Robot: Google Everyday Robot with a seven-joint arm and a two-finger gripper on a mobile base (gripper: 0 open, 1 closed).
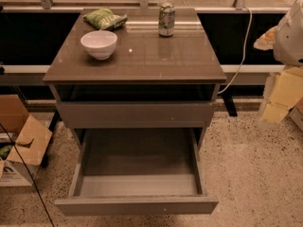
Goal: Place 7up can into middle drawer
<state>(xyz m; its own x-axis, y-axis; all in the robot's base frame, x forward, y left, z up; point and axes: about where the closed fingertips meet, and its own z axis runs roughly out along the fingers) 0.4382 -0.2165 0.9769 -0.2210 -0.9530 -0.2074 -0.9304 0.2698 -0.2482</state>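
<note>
- Drawer status: middle drawer point(137, 205) pulled out, matte grey rectangular tray.
- Tabletop point(142, 60): glossy brown, flat.
- Gripper point(283, 96): pale, at right edge, well apart from can; open.
- 7up can point(166, 19): upright metal cylinder at tabletop rear, ungrasped. Judged step: reach; next needs a side grasp.

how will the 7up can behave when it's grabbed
The 7up can stands upright on the glossy tabletop, so it may slide or tip if nudged. Being cylindrical, it would likely roll once down. The hand is at the right edge, away from it.
</note>
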